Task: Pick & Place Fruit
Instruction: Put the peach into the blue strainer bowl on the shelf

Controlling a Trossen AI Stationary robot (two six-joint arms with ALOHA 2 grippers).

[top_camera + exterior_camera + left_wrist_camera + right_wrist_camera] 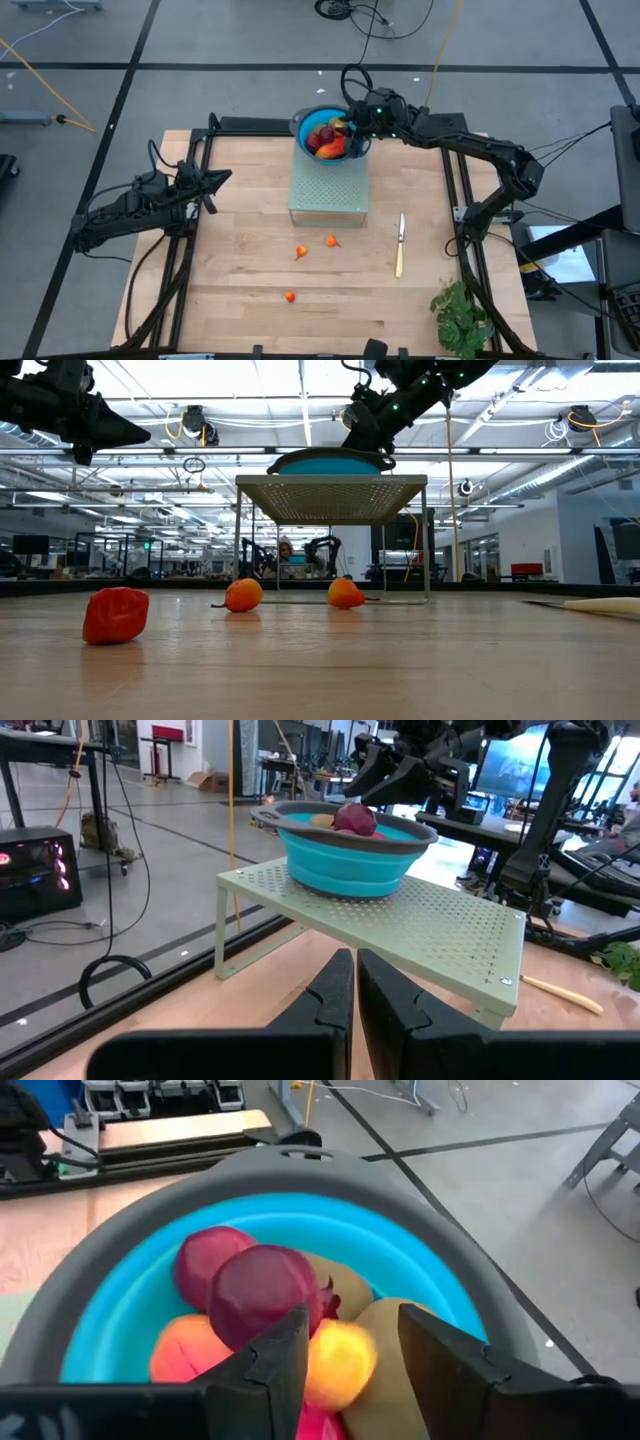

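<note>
Placing step: right gripper hovers over the blue bowl on the perforated shelf, fingers parted above the mango, gripping nothing. Left gripper pressed together, idle (table's left edge). Next: fetch the small orange fruits from the table.

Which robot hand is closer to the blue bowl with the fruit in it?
The right one. The right gripper hangs just over the blue bowl, above the fruit inside. The left gripper waits off to the bowl's side, over the table's left edge.
</note>
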